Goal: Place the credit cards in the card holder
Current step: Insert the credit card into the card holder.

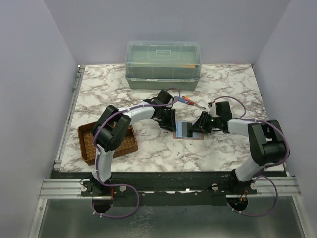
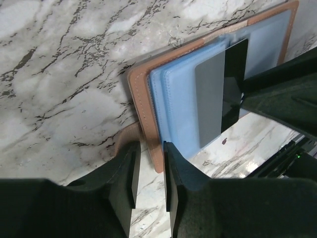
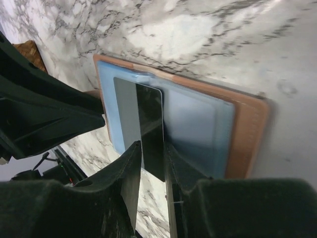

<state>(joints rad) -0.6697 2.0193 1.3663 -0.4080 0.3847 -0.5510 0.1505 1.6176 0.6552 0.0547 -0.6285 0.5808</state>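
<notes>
The right gripper (image 3: pixel 152 148) hovers part open over a thin grey rectangular credit card (image 3: pixel 141 119) by its near edge. The card lies over the pale-blue pockets of the open tan leather card holder (image 3: pixel 250 129) on the marble table (image 3: pixel 223 29). The left gripper (image 2: pixel 150 148) straddles the holder's corner with narrow jaws; whether it truly grips I cannot tell. Keep the card low, square to the slot, and slide it slowly.

Tan leather folding card holder (image 3: pixel 250 130) lies open on the marble counter (image 1: pixel 148 148), a grey rectangular credit card (image 3: pixel 139 116) across its blue pockets.
</notes>
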